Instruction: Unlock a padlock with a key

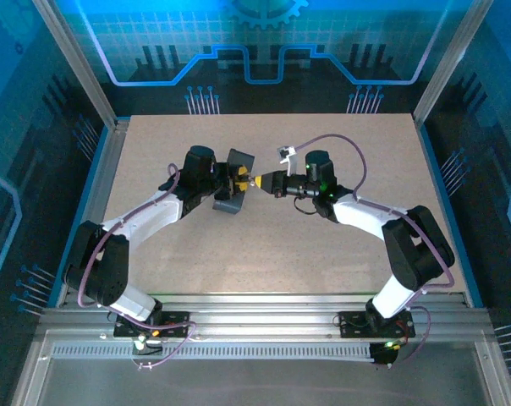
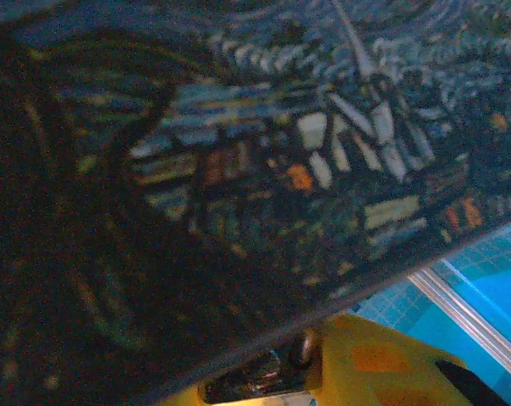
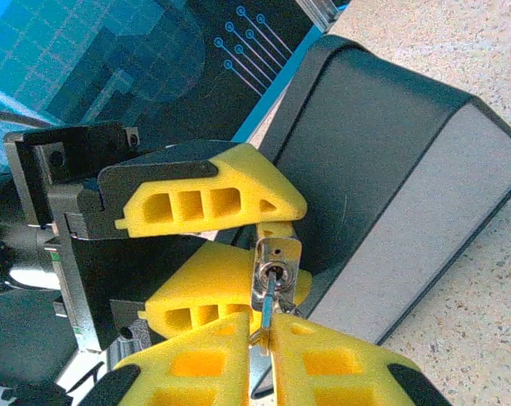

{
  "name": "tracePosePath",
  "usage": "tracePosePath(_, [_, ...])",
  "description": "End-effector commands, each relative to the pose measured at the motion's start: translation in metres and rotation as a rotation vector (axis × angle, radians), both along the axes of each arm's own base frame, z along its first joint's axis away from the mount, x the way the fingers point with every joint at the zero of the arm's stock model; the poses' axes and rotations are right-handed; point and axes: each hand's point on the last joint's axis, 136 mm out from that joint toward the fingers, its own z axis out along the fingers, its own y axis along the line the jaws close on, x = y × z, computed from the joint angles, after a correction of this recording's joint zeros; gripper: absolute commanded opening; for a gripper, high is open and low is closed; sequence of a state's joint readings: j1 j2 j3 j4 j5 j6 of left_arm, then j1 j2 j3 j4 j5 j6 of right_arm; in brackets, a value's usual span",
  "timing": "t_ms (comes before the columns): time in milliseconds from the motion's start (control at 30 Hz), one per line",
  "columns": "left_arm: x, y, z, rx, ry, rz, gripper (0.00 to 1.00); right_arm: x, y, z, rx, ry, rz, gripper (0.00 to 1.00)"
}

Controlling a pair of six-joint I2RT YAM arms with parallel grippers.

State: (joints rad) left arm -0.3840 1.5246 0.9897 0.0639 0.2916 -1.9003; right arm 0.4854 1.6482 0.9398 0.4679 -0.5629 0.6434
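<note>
The padlock [image 3: 275, 260] is up off the surface [image 1: 264, 254], near its middle, where the two arms meet. The left hand [image 3: 277, 245] is clamped on it, one yellow finger above and one below the body. The box [image 3: 382, 169] sits just behind, tilted, and looks to hang from the shackle. I cannot tell whether its lower edge rests on the surface.

The right hand [image 3: 268, 330] comes in from the right, its fingers together on the key [image 3: 269, 300]. The blade is in the keyhole, and how deep it sits is unclear.

Risks from here, as I judge them:
- The right fingers pinch only the key's end. If that grip is light, turning could make them slip round the key rather than turn it.
- If that hand lets go early, the key could drop out of a shallow seat.
- Twisting could rotate the padlock in the left fingers, since the box's weight pulls on it.
- If the wrist is not in line with the keyhole, the thin blade could bend or jam.
</note>
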Motion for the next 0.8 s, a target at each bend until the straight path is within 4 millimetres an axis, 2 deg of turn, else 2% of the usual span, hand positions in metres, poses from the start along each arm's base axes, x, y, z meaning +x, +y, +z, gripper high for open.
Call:
tracePosePath(0, [-0.008,-0.023,0.058,-0.089,-0.176,-0.117,0.01,-0.023,0.022,-0.013,-0.022,0.04,0.12,0.14])
tracePosePath(367, [-0.011,-0.023,0.058,-0.077,-0.167,-0.137,0.01,-0.028,0.023,-0.009,-0.069,-0.028,0.184,0.02])
tracePosePath(567, [-0.013,-0.014,0.058,-0.049,-0.177,-0.127,0.01,-0.036,0.02,-0.009,-0.138,-0.079,0.236,0.01])
tracePosePath(767, [-0.012,-0.016,0.06,-0.028,-0.179,-0.147,0.01,-0.038,0.025,-0.009,-0.159,-0.114,0.248,0.0])
